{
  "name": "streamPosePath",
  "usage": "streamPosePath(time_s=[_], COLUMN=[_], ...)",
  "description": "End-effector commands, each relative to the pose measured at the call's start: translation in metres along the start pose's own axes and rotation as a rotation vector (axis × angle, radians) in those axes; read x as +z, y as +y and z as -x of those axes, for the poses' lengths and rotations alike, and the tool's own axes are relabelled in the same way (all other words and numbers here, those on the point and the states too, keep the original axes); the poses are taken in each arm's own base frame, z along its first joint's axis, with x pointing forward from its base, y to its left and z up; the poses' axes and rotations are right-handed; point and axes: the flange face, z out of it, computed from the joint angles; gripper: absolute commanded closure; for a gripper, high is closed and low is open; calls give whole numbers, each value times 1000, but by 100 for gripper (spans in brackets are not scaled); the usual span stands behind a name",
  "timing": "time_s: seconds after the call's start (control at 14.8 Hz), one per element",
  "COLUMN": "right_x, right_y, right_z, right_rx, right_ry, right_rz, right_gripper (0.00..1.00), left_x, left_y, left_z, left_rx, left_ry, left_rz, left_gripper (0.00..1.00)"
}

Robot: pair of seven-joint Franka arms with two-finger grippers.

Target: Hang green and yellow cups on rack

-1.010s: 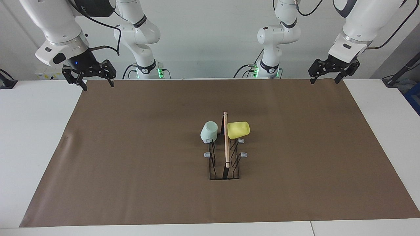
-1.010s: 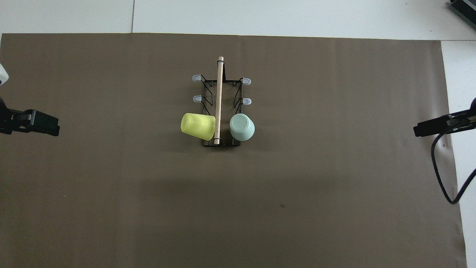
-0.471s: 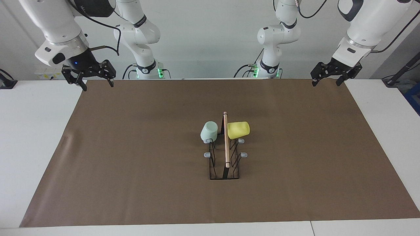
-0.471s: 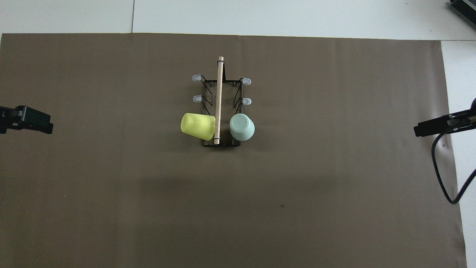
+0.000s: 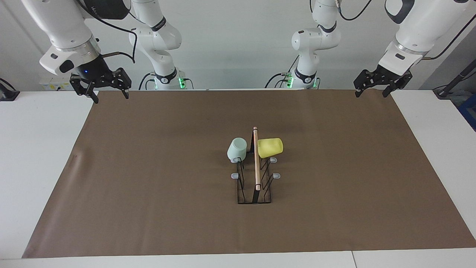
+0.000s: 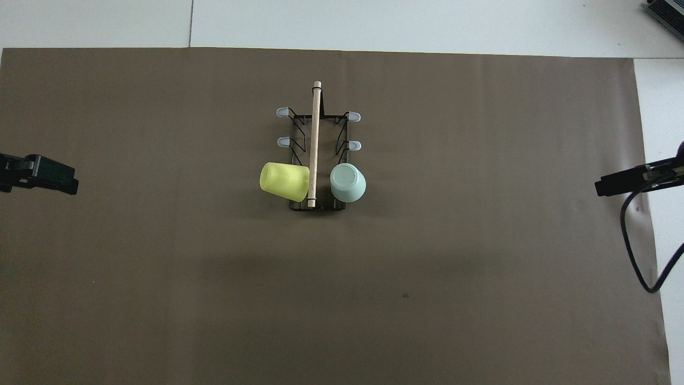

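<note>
The left gripper (image 5: pixel 373 91) is drifting a little toward the left arm's end of the tabletop compared with a second ago, while the right gripper (image 5: pixel 108 95) is keeping its place; neither cup has shifted. Both grippers are hanging over the brown mat's (image 5: pixel 148 167) left and right edges, their fingers spread apart and holding nothing.

The hanging is looking finished. The green cup (image 5: pixel 237 149) is sitting upside down on a prong at the end of the rack (image 5: pixel 255 175) nearest the robots, on the side toward the right arm; in the overhead view it is lying at about four o'clock from the middle of the wooden rod (image 6: pixel 314 144). The yellow cup (image 5: pixel 270 147) is resting tilted over the matching prong on the side toward the left arm, at about eight o'clock in that same view, just beside the rod (whether it is touching the rod I cannot tell). Four grey-tipped prongs are standing bare farther from the robots. Nothing appears left but for the arms to be parking.

The mat is covering most of the white tabletop (image 5: pixel 41 149), with faint creases near its edge. A plain pale wall is rising past the arm bases, where green lights are glowing, and a black cable (image 6: pixel 636 246) is looping down by the right gripper.
</note>
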Motion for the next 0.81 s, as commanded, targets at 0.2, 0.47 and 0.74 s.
streamPosePath(time_s=[0.2,0.47,0.74], right_x=[-2,-2,-2], right_y=[2,3,3], right_z=[4,4,4], right_rx=[-9,-7,-7], right_ry=[11,9,9], right_rz=[0,0,0], right_gripper=[0,0,0], left_x=[-16,4,-9], left_y=[0,5,1], left_z=[7,22,22], left_rx=[2,2,-2], left_ry=[34,50,69], left_rz=[-9,-18,-8], left_gripper=[0,0,0])
